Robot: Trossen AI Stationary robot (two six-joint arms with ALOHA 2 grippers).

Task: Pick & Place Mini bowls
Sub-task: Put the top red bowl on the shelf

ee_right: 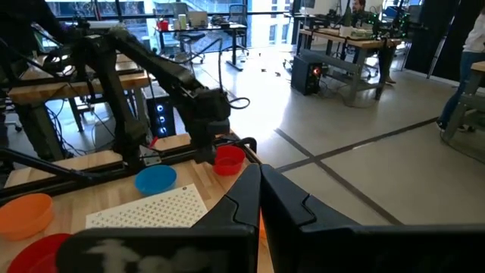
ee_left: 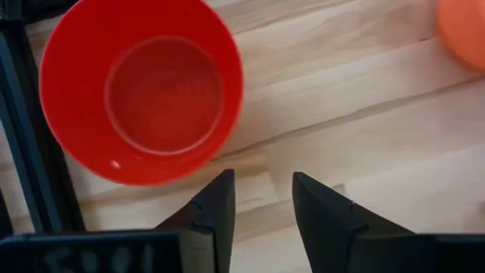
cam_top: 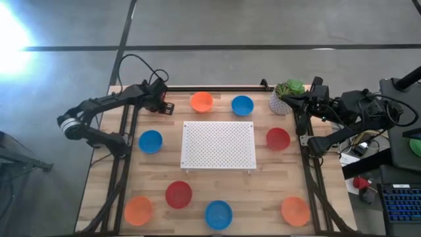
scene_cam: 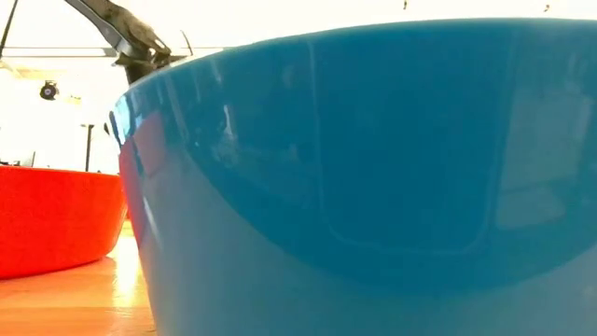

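Note:
Several mini bowls in red, orange and blue lie open side up around the table. My left gripper (cam_top: 165, 105) hangs over the far left corner, pointing steeply down, its fingers (ee_left: 263, 186) open with only bare wood between them. A red bowl (ee_left: 140, 87) rests on its base just beside the fingertips, apart from them; in the right wrist view this red bowl (ee_right: 229, 160) sits below that gripper. My right gripper (ee_right: 260, 182) is shut and empty, raised at the far right edge (cam_top: 294, 100) next to the plant.
A white perforated board (cam_top: 218, 145) fills the table's middle. Around it lie an orange bowl (cam_top: 202, 101), blue bowls (cam_top: 242, 105) (cam_top: 150, 141) and a red bowl (cam_top: 277, 139); more bowls line the near edge (cam_top: 218, 214). A potted plant (cam_top: 287, 94) stands at the far right.

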